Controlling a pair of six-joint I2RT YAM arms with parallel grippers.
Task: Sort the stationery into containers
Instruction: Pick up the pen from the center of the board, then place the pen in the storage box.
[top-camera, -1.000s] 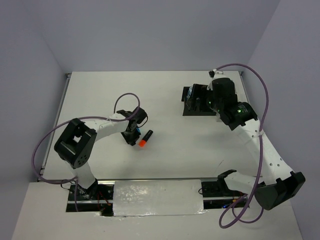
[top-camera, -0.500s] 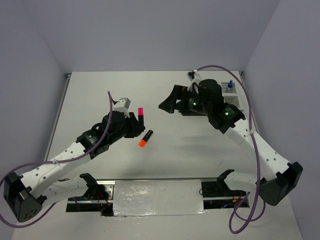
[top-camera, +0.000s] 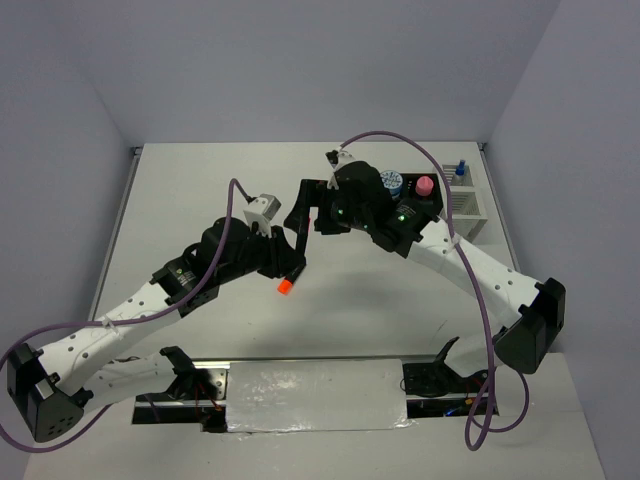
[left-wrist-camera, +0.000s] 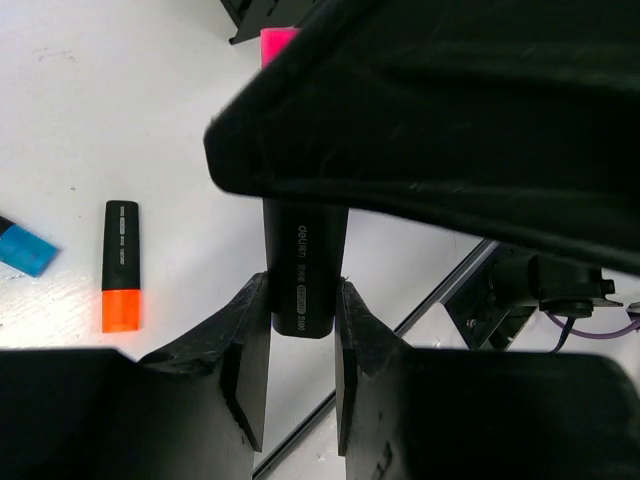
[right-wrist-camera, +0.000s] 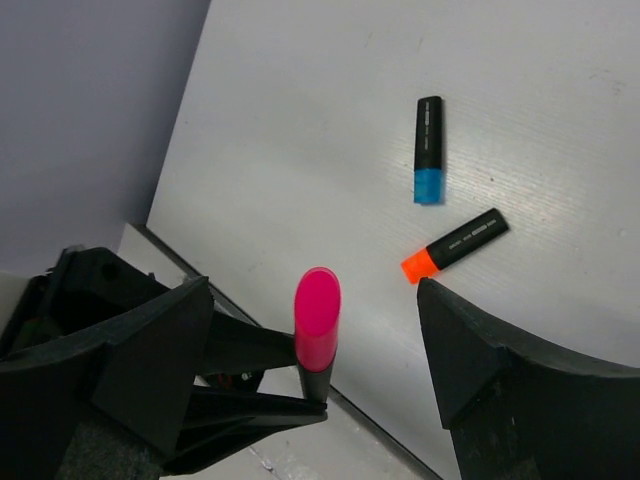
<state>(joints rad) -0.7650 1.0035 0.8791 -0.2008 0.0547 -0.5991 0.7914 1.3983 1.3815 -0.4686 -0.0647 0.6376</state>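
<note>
Handover: short dark pink-capped marker between two grippers
The left gripper pinches its barrel upright above mid-table; the right gripper stands with jaws wide either side of the cap, not touching. If the left lets go before the right closes, it would likely fall beside the orange-capped marker, far from the white slatted box far right.

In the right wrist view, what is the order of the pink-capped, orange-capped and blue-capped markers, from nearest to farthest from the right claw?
1. Pink-capped marker, inside the right claw.
2. Orange-capped marker, on the table.
3. Blue-capped marker, farther back.
</note>
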